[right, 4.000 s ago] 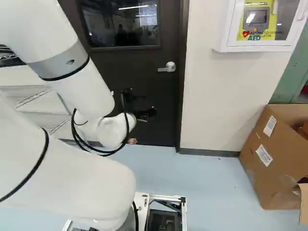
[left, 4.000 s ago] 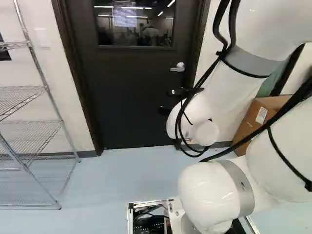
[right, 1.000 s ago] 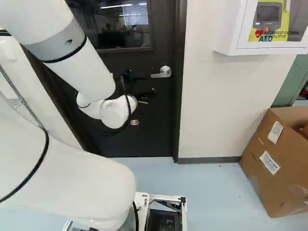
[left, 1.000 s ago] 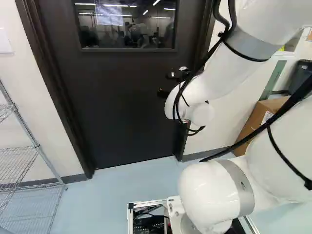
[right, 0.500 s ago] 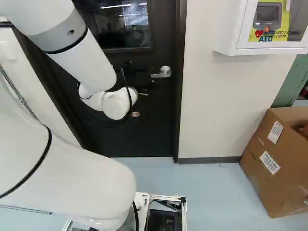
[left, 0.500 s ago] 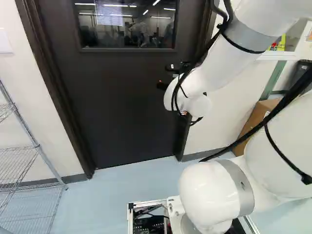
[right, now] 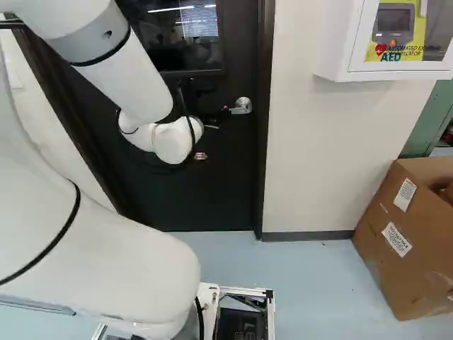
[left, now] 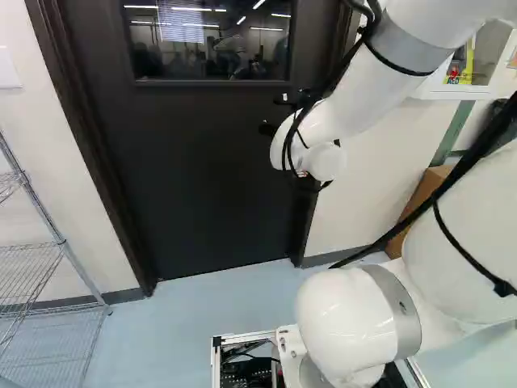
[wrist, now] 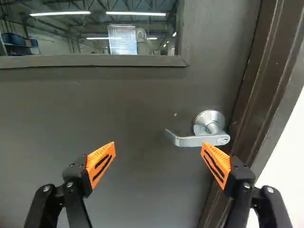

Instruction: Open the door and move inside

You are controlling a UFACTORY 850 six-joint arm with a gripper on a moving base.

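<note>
Up close to the shut dark door with the gripper, holding the jaws wide apart and gripping nothing. Seeing the silver lever handle in the wrist view, just ahead of the gripper, overlapped by one orange pad; can't tell whether touching. Catching it in the right base view too, but finding it hidden behind the arm in the left base view. Spotting the wire shelving's tiers only there.

A robot arm, wire shelving and windowed strip lights suggest a lab or workshop.
</note>
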